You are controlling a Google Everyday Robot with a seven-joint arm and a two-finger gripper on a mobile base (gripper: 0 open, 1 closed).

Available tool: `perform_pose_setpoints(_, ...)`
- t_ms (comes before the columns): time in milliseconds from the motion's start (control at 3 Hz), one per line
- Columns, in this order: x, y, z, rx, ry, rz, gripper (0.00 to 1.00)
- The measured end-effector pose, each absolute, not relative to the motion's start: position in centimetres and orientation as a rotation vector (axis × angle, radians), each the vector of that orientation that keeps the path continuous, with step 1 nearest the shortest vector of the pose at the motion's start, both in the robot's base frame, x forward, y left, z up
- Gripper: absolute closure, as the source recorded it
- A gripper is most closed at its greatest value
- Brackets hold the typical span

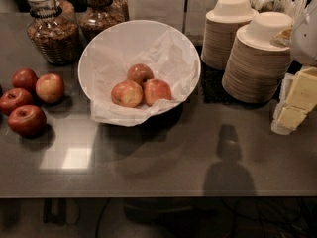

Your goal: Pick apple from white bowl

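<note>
The large white bowl (99, 48) stands on the dark table, lined with white paper. Three red-yellow apples lie in it: one at the front left (127, 93), one at the front right (157, 91) and one behind them (140, 74). My gripper (296, 103), with pale yellow parts under a white arm piece (304, 36), is at the right edge of the view, well to the right of the bowl and apart from it. It holds nothing that I can see.
Several loose red apples (27, 119) lie on the table left of the bowl. Two glass jars (52, 31) stand at the back left. Two stacks of beige paper bowls (257, 63) stand between the white bowl and my gripper. The table's front edge (158, 196) runs across the bottom.
</note>
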State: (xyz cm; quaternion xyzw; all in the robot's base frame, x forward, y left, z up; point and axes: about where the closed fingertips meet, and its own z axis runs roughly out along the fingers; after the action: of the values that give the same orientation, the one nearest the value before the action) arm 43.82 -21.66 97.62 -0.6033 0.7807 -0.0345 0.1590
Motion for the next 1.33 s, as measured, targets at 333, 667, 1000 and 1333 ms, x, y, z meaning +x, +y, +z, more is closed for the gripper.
perform_pose_setpoints(333, 43.9, -21.6, 97.7, -1.724, 2.223, -0.105, 0.00)
perform_pose_setpoints(667, 45.5, -19.9, 97.1, -1.787, 2.146, -0.131, 0.00)
perform_pose_setpoints(1000, 45.5, -19.9, 97.1, -1.787, 2.146, -0.131, 0.00)
perform_pose_setpoints(1333, 46.2, -17.8, 96.6, -1.856, 2.064, -0.140, 0.00)
